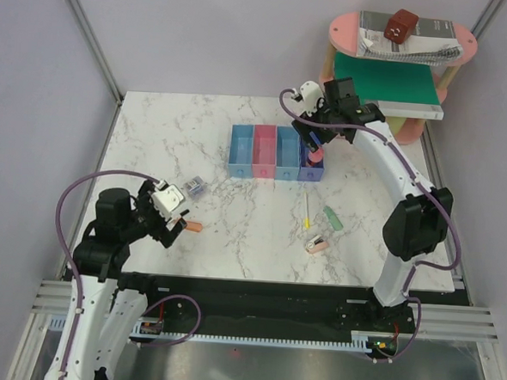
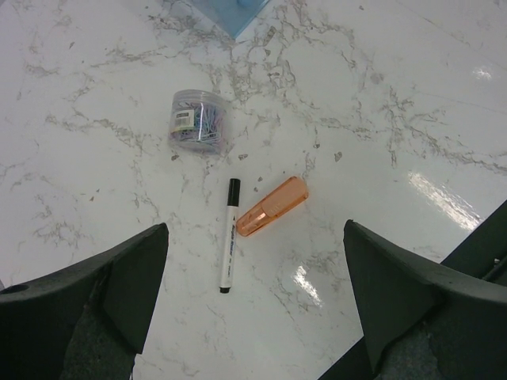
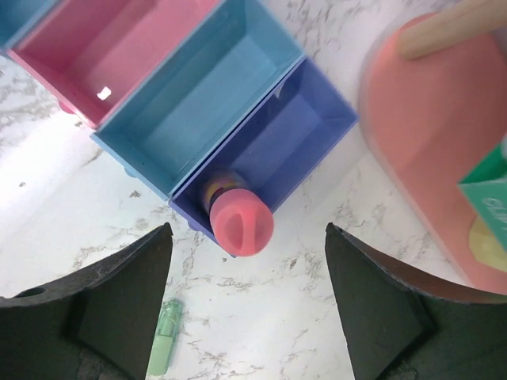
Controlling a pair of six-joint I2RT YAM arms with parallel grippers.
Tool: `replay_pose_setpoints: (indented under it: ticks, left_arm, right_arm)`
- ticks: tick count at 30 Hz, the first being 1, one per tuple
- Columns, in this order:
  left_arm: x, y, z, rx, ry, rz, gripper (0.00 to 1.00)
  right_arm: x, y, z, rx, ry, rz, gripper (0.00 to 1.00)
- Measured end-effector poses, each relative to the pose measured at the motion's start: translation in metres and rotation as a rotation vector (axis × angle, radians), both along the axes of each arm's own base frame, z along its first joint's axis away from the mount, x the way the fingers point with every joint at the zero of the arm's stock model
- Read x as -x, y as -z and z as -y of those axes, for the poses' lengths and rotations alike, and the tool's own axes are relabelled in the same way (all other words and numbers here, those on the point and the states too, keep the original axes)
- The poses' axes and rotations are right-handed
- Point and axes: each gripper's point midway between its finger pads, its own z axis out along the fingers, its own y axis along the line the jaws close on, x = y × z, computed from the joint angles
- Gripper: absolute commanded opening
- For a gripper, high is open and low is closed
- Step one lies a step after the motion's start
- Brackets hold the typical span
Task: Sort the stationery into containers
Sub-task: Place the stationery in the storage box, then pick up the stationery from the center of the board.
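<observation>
Desk [image 1: 154,132]: white marble, fills the middle of the top view.

Pink two-tier oval shelf [image 1: 341,27], upper right of the top view. A green book [image 1: 385,80] lies on the lower tier and a folded newspaper [image 1: 417,47] on the upper one, with a small brown object on the newspaper.

Right arm reaches from lower right up toward the shelf. Right gripper [image 3: 246,237] hangs over the right end of the bins, jaws spread wide and touching nothing.

Left arm is folded at lower left. Left gripper [image 2: 255,229] points down at the desk, jaws spread wide and holding nothing.

Row of four joined bins [image 1: 275,153], upper centre of the desk: light blue, pink, light blue, dark blue from left to right. The first three look bare inside as far as they show.

Dark blue bin [image 3: 301,134] holds the pink cylinder [image 3: 240,223]. The cylinder is tilted, its round end poking up over the bin's lower corner in the wrist view, between the right jaws but apart from both.

Clear tub of clips [image 2: 200,120], upper centre of the left wrist view, on its side on the desk.

Orange stick [image 2: 272,206] and white pen with black cap [image 2: 229,235] lie just beside each other on the desk, between the left jaws and below the tub.

Right of centre in the top view, loose on the desk: thin yellow pen [image 1: 306,210], green cap [image 1: 332,217] near it, and peach clip [image 1: 316,245] lower down.
</observation>
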Motion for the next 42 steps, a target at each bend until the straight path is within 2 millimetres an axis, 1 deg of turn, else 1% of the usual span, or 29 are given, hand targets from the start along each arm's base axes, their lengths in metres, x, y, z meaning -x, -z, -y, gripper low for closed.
replay_pose_setpoints:
  ticks: [5,7,9,11,12,14,17,19,22,25,29,32,38,40,42]
  left_arm:
    - [-0.022,0.013,0.002,0.009,-0.010,-0.008,0.98]
    - [-0.033,0.020,0.003,0.012,-0.011,-0.025,0.97]
    - [-0.044,0.029,0.004,0.012,-0.012,-0.056,0.97]
    - [-0.057,0.037,0.004,0.011,-0.013,-0.074,0.97]
    - [-0.063,0.043,0.004,0.008,-0.016,-0.087,0.98]
    - [-0.074,0.055,0.004,-0.002,-0.017,-0.110,0.98]
    - [-0.088,0.073,0.003,-0.035,0.000,-0.144,0.99]
    - [-0.095,0.090,0.000,-0.076,0.017,-0.180,0.99]
    - [-0.099,0.110,-0.004,-0.143,0.062,-0.212,1.00]
    - [-0.107,0.119,-0.006,-0.202,0.119,-0.186,1.00]
    - [-0.122,0.122,-0.006,-0.272,0.196,-0.113,1.00]
    - [-0.134,0.122,-0.004,-0.294,0.238,-0.089,0.99]
    - [-0.167,0.121,0.000,-0.308,0.272,-0.065,0.97]
    - [-0.174,0.122,0.001,-0.309,0.274,-0.067,0.96]
    - [-0.177,0.124,0.001,-0.310,0.277,-0.073,0.95]
  right_arm:
    - [0.009,-0.054,-0.001,-0.074,0.009,0.105,0.84]
    - [0.019,-0.075,-0.002,-0.112,-0.002,0.148,0.84]
    - [0.033,-0.090,-0.002,-0.143,-0.026,0.175,0.85]
    - [0.051,-0.094,0.000,-0.158,-0.051,0.181,0.85]
    - [0.058,-0.094,0.001,-0.159,-0.061,0.182,0.85]
    - [0.076,-0.082,0.005,-0.149,-0.084,0.157,0.85]
    - [0.093,-0.054,0.011,-0.119,-0.100,0.098,0.85]
    - [0.105,-0.030,0.016,-0.094,-0.103,0.039,0.85]
    - [0.115,-0.012,0.020,-0.074,-0.103,-0.013,0.85]
    - [0.121,-0.010,0.023,-0.072,-0.102,-0.020,0.84]
    - [0.126,-0.023,0.025,-0.081,-0.102,0.015,0.84]
    - [0.129,-0.027,0.027,-0.081,-0.101,0.031,0.84]
    - [0.132,-0.019,0.032,-0.065,-0.095,0.016,0.84]
    - [0.133,-0.018,0.033,-0.063,-0.093,0.012,0.84]
    - [0.132,-0.018,0.034,-0.061,-0.089,0.013,0.84]
